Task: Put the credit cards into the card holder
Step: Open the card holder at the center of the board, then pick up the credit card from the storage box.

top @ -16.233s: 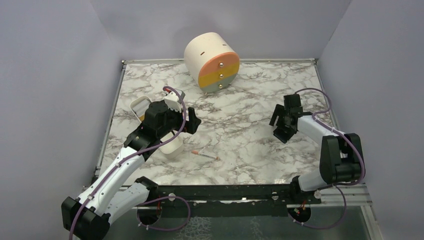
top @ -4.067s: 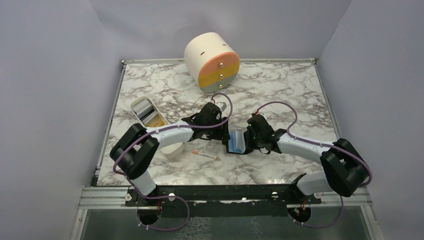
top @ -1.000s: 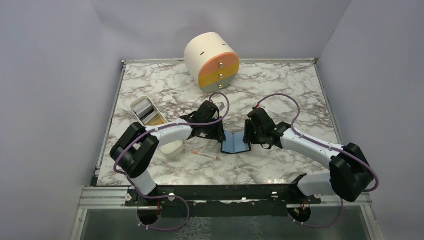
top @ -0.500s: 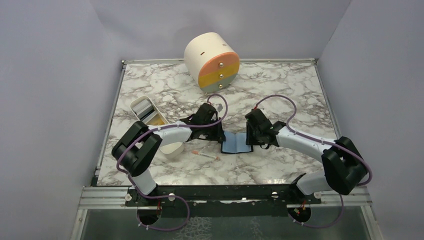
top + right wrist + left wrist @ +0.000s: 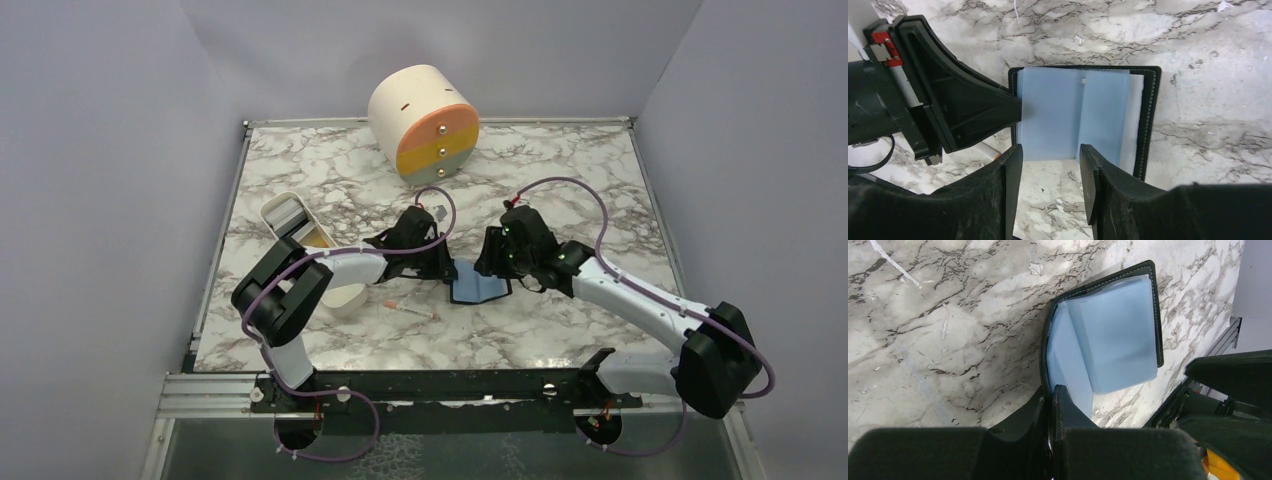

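The card holder [image 5: 478,288] lies open mid-table: a black bifold with pale blue inner pockets, also in the left wrist view [image 5: 1113,340] and the right wrist view [image 5: 1073,115]. My left gripper [image 5: 440,270] [image 5: 1052,390] is shut on the edge of its left flap, which stands raised. My right gripper [image 5: 497,262] [image 5: 1050,150] hovers open at the holder's near edge, with only bare marble between its fingers. The credit cards sit in the white tray [image 5: 275,210] at the left; an orange-yellow one [image 5: 318,238] shows, partly behind my left arm.
A round cream drawer box [image 5: 425,125] with orange, yellow and grey fronts stands at the back. A thin white-and-pink stick [image 5: 410,310] lies in front of the holder's left side. A white cup [image 5: 345,297] sits under my left forearm.
My right gripper has drawn back a little from the holder and its jaws stand apart. The holder, flat half a second ago, now has its left flap lifted. The left gripper keeps its hold.
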### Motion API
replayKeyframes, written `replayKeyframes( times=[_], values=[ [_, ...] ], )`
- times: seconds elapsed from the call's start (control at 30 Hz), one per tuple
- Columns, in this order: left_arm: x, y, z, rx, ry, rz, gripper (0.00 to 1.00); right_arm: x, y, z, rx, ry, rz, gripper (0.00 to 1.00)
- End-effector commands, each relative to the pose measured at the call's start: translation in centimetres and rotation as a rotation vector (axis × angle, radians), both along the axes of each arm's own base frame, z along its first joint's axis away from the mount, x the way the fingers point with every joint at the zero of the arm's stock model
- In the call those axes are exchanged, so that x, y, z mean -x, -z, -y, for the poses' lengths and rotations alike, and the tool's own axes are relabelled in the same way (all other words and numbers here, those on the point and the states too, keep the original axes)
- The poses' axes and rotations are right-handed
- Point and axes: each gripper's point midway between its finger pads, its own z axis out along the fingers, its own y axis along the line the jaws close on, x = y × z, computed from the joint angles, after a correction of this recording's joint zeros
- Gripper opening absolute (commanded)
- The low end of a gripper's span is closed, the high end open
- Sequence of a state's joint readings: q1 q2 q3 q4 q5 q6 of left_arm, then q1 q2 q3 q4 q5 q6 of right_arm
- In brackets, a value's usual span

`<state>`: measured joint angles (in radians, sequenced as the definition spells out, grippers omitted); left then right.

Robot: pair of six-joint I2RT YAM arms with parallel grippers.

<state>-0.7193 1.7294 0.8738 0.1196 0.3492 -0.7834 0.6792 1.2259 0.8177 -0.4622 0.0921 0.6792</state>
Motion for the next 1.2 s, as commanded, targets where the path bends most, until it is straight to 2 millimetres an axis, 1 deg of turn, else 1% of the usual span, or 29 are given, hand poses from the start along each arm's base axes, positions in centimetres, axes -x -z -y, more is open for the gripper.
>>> replayKeyframes(
  times=[0.0,0.07,0.13,0.2,0.33,0.4,0.5,0.6,0.77,0.87,0.93,1.0,1.07,1.17],
  values=[
    [-0.1,0.2,0.3,0.02,-0.005,-0.012,0.0,-0.7,0.1,-2.1,-0.028,-0.032,-0.001,0.5],
    [-0.2,0.0,0.4,0.022,-0.004,-0.009,0.02,-1.1,1.2,-2.4,-0.009,-0.036,-0.014,0.54],
    [-0.4,-0.1,0.3,0.008,-0.003,-0.005,0.09,-1.1,2.5,-2.5,0.011,-0.037,-0.042,0.57],
    [-0.9,-0.5,-0.1,-0.022,-0.01,0.011,0.18,-1.0,3.5,-2.3,0.036,-0.018,-0.072,0.61],
    [-2.7,-1.4,-1.7,-0.09,-0.052,0.053,0.39,-0.9,4.9,-2.2,0.056,-0.007,-0.093,0.65],
    [-4.0,-3.1,-2.9,-0.093,-0.089,0.087,0.45,-1.0,5.4,-2.4,0.061,-0.011,-0.1,0.65],
    [-5.4,-4.5,-4.9,-0.105,-0.131,0.108,0.49,-1.0,6.2,-2.4,0.091,-0.014,-0.114,0.65],
    [-6.8,-5.8,-7.9,-0.141,-0.187,0.134,0.5,-0.9,7.1,-1.9,0.128,0.0,-0.134,0.65],
    [-8.9,-8.2,-14.5,-0.253,-0.236,0.246,0.5,-0.6,8.2,-1.7,0.162,-0.002,-0.154,0.66],
    [-9.7,-9.5,-18.7,-0.309,-0.281,0.3,0.49,-0.4,8.4,-1.5,0.168,-0.006,-0.154,0.66],
    [-10.0,-10.1,-20.9,-0.334,-0.297,0.332,0.48,-0.3,8.6,-1.5,0.166,-0.015,-0.156,0.66],
    [-10.2,-10.5,-23.0,-0.394,-0.303,0.383,0.48,-0.2,8.9,-1.5,0.168,-0.025,-0.159,0.66],
    [-10.3,-10.7,-25.1,-0.494,-0.308,0.424,0.48,-0.1,9.3,-1.6,0.174,-0.033,-0.169,0.66],
    [-10.7,-10.6,-27.0,-0.599,-0.293,0.512,0.49,0.0,9.4,-2.3,0.153,-0.062,-0.173,0.66]
  ],
)
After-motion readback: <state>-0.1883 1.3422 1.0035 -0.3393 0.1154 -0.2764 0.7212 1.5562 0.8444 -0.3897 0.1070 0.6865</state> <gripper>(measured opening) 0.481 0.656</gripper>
